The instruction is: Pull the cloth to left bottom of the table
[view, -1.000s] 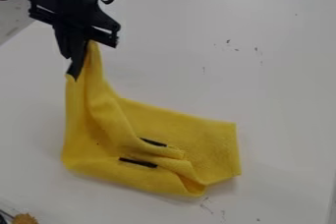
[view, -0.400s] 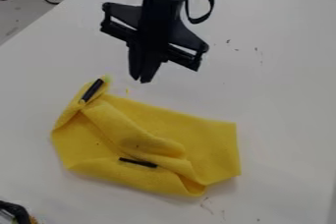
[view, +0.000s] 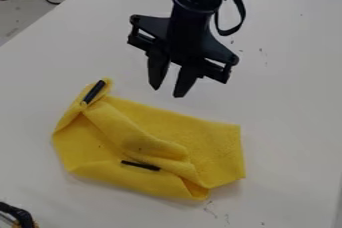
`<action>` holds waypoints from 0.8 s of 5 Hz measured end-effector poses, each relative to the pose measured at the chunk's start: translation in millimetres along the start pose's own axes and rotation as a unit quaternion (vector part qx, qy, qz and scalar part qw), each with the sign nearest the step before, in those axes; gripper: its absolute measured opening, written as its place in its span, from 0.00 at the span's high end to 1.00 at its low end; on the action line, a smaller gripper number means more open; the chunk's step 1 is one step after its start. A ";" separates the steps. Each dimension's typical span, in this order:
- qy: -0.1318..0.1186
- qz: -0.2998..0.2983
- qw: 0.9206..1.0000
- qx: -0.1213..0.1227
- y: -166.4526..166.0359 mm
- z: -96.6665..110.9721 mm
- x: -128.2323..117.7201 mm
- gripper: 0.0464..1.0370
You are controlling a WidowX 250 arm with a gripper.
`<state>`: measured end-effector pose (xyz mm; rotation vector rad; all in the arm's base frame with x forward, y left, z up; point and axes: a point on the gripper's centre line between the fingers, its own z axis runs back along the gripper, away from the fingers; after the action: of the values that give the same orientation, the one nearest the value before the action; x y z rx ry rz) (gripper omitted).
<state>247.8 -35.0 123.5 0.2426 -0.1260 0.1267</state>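
Black arm, rounded collar, looped black strap; gripper (view: 167, 92) black, tapered fingers (view: 185, 82).

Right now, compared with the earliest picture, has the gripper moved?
Yes. The gripper has moved right across the view, farther from the left edge of the table, and has let go of the cloth.

One yellow cloth (view: 214, 144); two black strips (view: 140, 165); one gripper (view: 167, 92); two fingers (view: 157, 69); one white table (view: 287, 102).

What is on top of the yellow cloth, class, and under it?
Two black strips lie on the cloth. It rests on the white table; anything else underneath would be covered.
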 end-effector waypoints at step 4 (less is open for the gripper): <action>0.069 0.013 0.996 -0.047 12.4 -32.8 -9.9 0.04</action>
<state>239.9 -16.1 93.4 0.1383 0.0032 0.1636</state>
